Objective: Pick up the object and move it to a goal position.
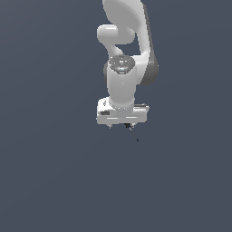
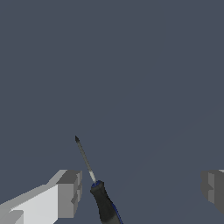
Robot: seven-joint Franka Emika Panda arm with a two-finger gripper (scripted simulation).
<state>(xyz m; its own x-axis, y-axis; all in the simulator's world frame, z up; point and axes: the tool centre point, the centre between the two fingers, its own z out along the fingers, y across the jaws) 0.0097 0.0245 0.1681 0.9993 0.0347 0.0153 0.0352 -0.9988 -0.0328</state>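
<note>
The object [image 2: 101, 202] is a thin, needle-like dark shaft ending in a thicker black handle. In the wrist view it lies between my gripper's [image 2: 141, 191] two grey fingers, close beside one finger [image 2: 69, 192] with a narrow gap showing, and far from the other finger [image 2: 213, 189]. The fingers stand wide apart, so the gripper is open and clamps nothing. In the exterior view the object [image 1: 133, 133] shows as a tiny dark sliver slanting out just below the white gripper [image 1: 119, 126], toward the exterior view's right.
A uniform dark grey-blue surface fills both views. The white arm [image 1: 122, 54] rises above the gripper in the exterior view. No other objects or edges show.
</note>
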